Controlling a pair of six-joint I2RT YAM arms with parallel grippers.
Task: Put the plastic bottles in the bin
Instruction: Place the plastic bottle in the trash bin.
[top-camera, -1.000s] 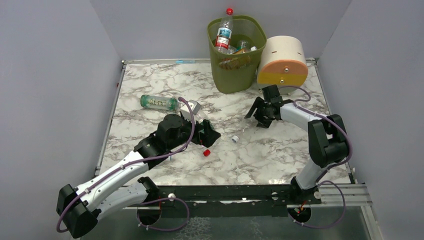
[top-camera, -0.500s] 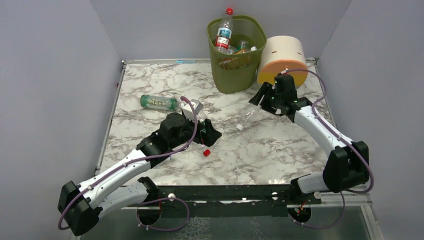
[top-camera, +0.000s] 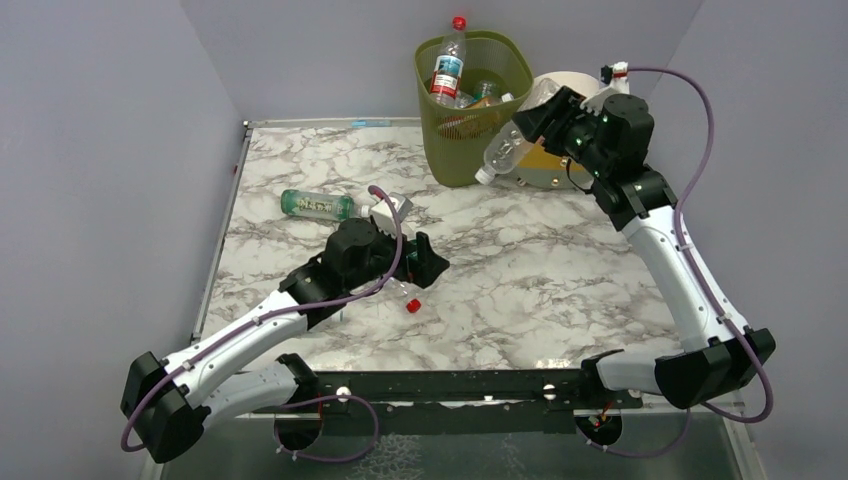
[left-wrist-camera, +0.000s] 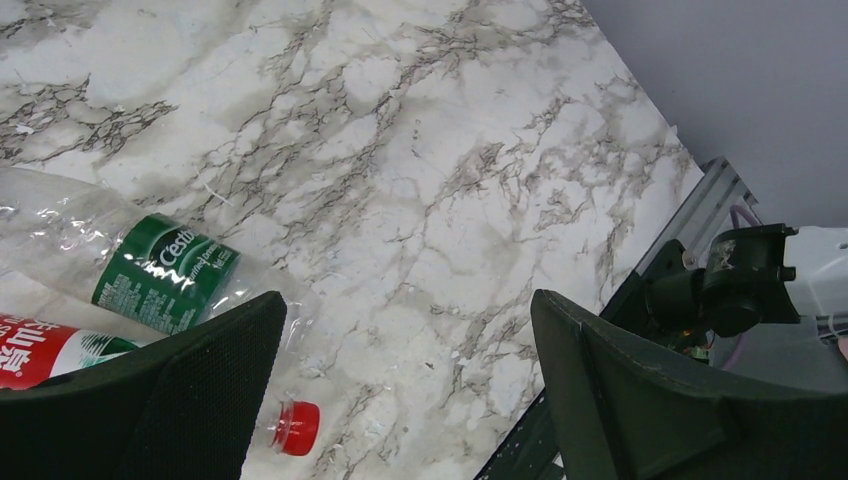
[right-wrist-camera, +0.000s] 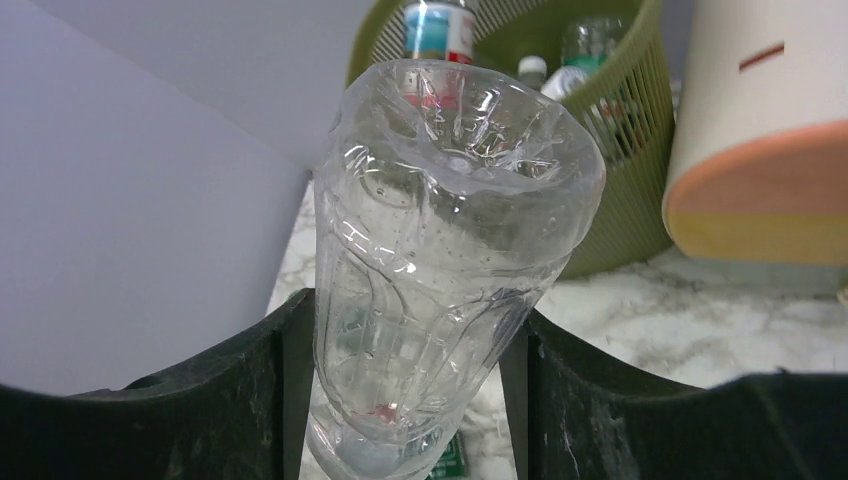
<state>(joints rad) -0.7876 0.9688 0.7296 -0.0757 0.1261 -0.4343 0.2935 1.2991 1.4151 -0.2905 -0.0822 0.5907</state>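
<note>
Your marble table (top-camera: 560, 270) lies open from centre toward 5 o'clock. The olive mesh bin (top-camera: 470, 150) stands at its 12 o'clock edge. One red-capped bottle (top-camera: 448, 65) pokes upright above the rim, with several more inside. The cream drum (right-wrist-camera: 760, 130) sits at the bin's 3 o'clock. Your right gripper (top-camera: 545, 115) clamps one clear bottle (top-camera: 505, 152), raised beside the bin's rim at 4 o'clock. Your left gripper (left-wrist-camera: 410, 400) gapes wide beside two lying bottles: a green-label bottle (left-wrist-camera: 165, 272) reading "Cestb…" and a red-label bottle (left-wrist-camera: 45, 350) with Chinese characters.
</note>
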